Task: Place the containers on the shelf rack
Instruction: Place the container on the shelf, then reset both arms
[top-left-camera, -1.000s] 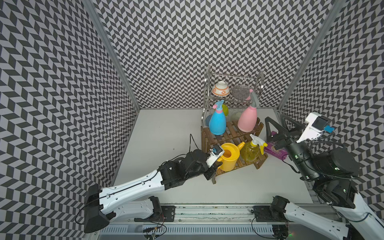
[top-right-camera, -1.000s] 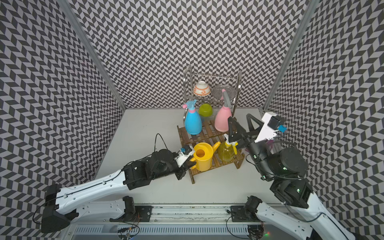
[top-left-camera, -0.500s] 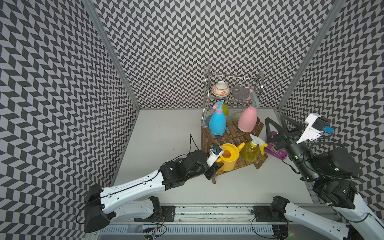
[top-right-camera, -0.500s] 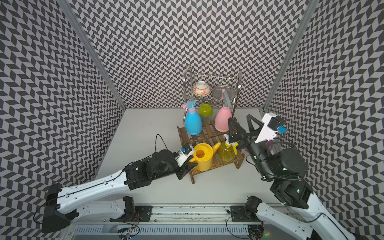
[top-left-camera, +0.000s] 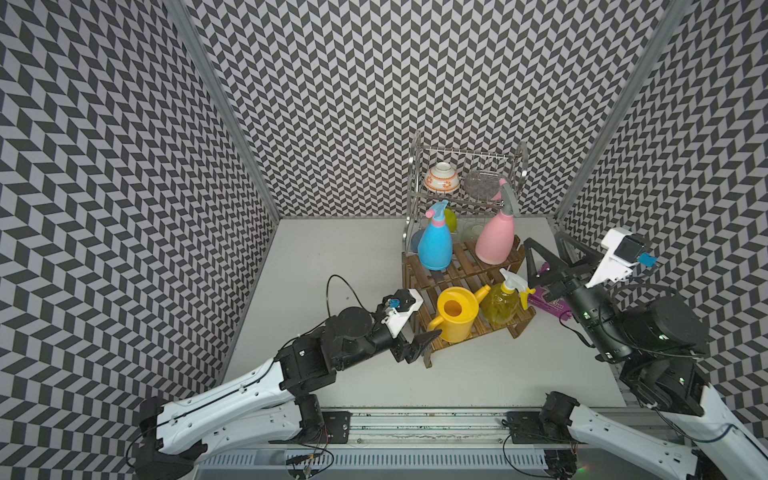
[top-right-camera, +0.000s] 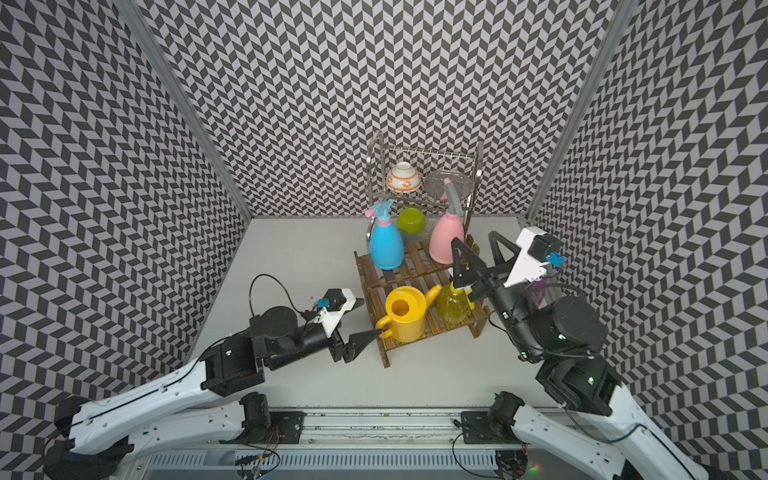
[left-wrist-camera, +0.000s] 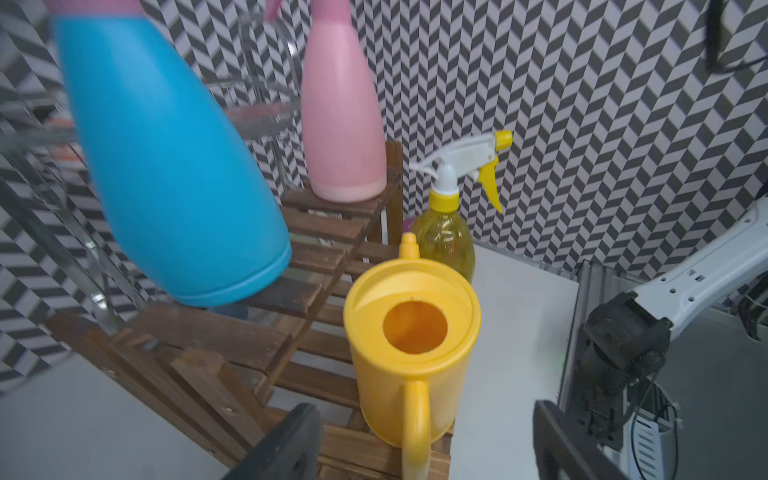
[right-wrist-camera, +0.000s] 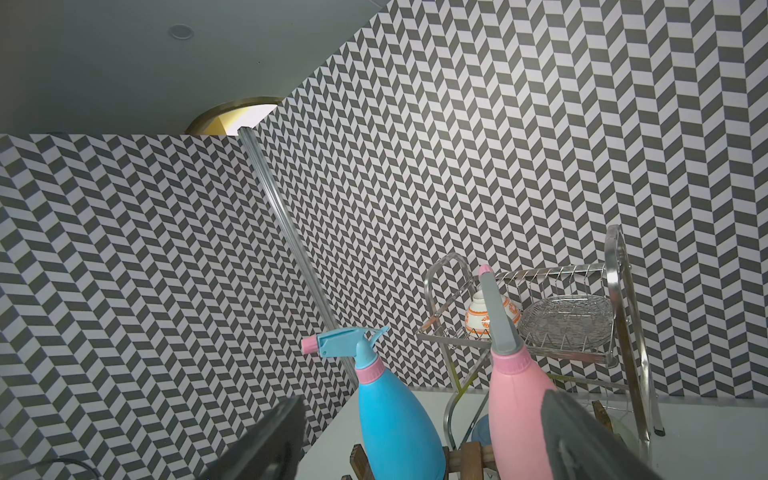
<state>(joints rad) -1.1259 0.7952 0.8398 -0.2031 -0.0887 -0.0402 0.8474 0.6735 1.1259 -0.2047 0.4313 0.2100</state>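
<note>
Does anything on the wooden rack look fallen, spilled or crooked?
Nothing spilled or fallen. Watering can, blue bottle, pink bottle and yellow bottle stand upright on the shelf rack; only the rack sits skewed to the table edge.

The left arm (top-left-camera: 232, 395) reaches low and forward, elbow bent, forearm close to level. The left hand (top-left-camera: 428, 345) points ahead and a little toward the robot's right, its two dark fingers (left-wrist-camera: 291, 440) wide apart and closed on nothing. The right arm (top-left-camera: 598, 316) is folded at the elbow with the wrist tipped back. The right hand (top-left-camera: 552, 255) aims upward, fingers (right-wrist-camera: 582, 436) spread wide, gripping nothing.
</note>
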